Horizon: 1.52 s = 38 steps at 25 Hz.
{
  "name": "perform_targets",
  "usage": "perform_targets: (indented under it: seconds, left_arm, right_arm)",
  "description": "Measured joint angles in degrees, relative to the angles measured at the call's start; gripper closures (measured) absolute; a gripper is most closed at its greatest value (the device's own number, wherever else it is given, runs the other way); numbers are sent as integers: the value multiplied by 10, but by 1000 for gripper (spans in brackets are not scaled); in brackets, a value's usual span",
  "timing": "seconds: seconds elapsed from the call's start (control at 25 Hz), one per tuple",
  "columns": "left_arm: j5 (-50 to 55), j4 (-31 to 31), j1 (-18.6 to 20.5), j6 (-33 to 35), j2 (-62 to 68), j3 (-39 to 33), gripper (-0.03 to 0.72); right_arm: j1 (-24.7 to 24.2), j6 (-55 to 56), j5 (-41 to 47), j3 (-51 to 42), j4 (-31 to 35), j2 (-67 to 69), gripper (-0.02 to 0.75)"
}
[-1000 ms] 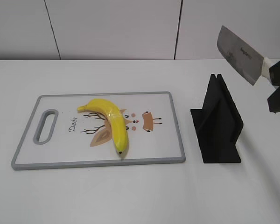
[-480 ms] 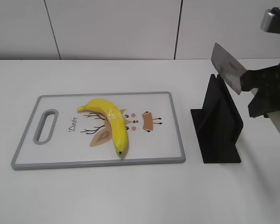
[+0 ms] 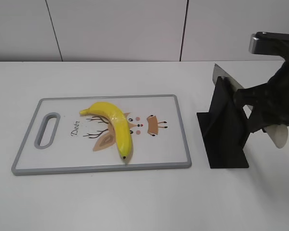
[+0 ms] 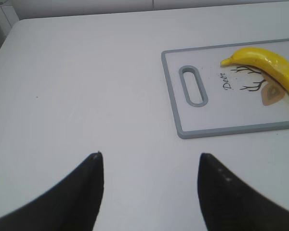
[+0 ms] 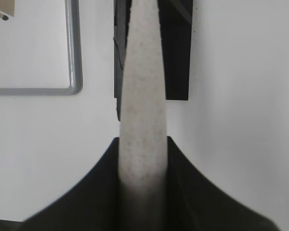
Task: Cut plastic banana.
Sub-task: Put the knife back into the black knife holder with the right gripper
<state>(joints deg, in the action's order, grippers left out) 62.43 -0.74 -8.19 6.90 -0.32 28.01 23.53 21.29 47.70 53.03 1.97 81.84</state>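
The plastic banana (image 3: 113, 125) lies whole on the grey-rimmed cutting board (image 3: 101, 167), curved, with its dark tip toward the front. It also shows in the left wrist view (image 4: 267, 62). My right gripper (image 3: 262, 108) is shut on the white handle (image 5: 142, 110) of a kitchen knife. The knife blade (image 3: 223, 77) is tilted and rests at the slot of the black knife stand (image 3: 226, 134), right of the board. My left gripper (image 4: 150, 156) is open and empty above bare table, left of the board's handle hole (image 4: 194, 85).
The board's right rim (image 5: 76, 48) lies just left of the stand (image 5: 178, 53) in the right wrist view. A white wall runs behind the table.
My right gripper has come down and to the left with the knife. The blade went from high above the stand to the stand's slot. The banana and board have not moved.
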Motion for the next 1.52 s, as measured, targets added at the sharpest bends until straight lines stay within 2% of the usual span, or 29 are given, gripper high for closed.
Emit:
perform_targets:
  seconds: [0.36, 0.4, 0.48, 0.56, 0.64, 0.72, 0.88, 1.12, 1.28, 1.52]
  left_arm:
    - [0, 0, 0, 0, 0, 0, 107]
    - [0, 0, 0, 0, 0, 0, 107]
    - [0, 0, 0, 0, 0, 0, 107]
    - [0, 0, 0, 0, 0, 0, 107]
    - [0, 0, 0, 0, 0, 0, 107]
    - [0, 0, 0, 0, 0, 0, 107]
    - [0, 0, 0, 0, 0, 0, 107]
    - [0, 0, 0, 0, 0, 0, 107]
    - [0, 0, 0, 0, 0, 0, 107]
    - [0, 1, 0, -1, 0, 0, 107]
  right_arm:
    - [0, -2, 1, 0, 25, 15, 561]
    - [0, -6, 3, 0, 25, 15, 531]
    - [0, -18, 10, 0, 34, 15, 423]
    - [0, -28, 15, 0, 38, 15, 273]
    - [0, -32, 18, 0, 40, 15, 157]
    - [0, -39, 19, 0, 41, 15, 101]
    - [0, -69, 29, 0, 52, -16, 94]
    - [0, -174, 56, 0, 137, -163, 101]
    - [0, -230, 58, -12, 123, -261, 132]
    - [0, -285, 63, -94, 91, -416, 156]
